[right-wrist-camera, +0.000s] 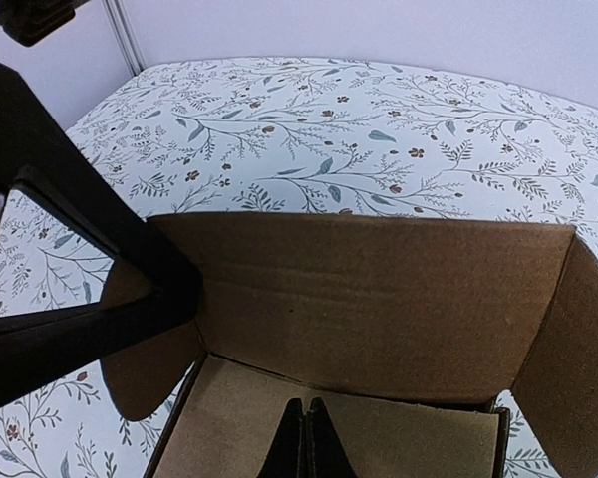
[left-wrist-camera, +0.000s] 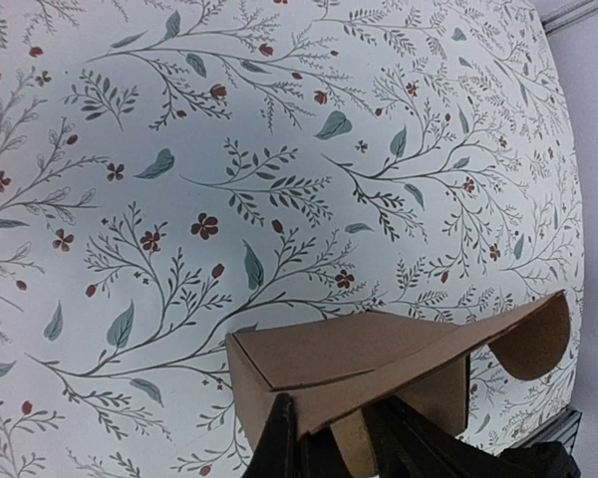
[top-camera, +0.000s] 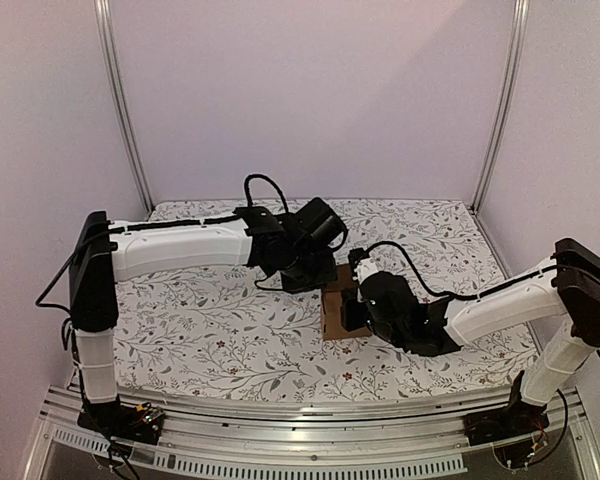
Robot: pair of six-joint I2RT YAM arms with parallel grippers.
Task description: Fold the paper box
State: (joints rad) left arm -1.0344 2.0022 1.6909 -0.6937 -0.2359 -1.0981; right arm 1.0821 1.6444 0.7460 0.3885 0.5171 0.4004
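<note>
So the left gripper is clamped shut on a cardboard edge of the paper box. Its wrist view shows brown card pinched between the two fingers. It looks to me like it's just steadying that side.

The box sits on the floral worktop about mid-table, right between the two arms. It's half built: the back wall is upright, the floor panel is down, and a rounded side flap is splayed outward, not tucked.

The right gripper is fully closed with nothing in it, and its tips are well above the worktop, pointing mostly sideways at the box. I can't tell if they actually touch it.

My guess is we're mid-assembly, steadying the box while the walls get set. Next up is probably swinging those side flaps in and tucking them. That needs the left grip to hold firm so the box doesn't skid or pop flat.
</note>
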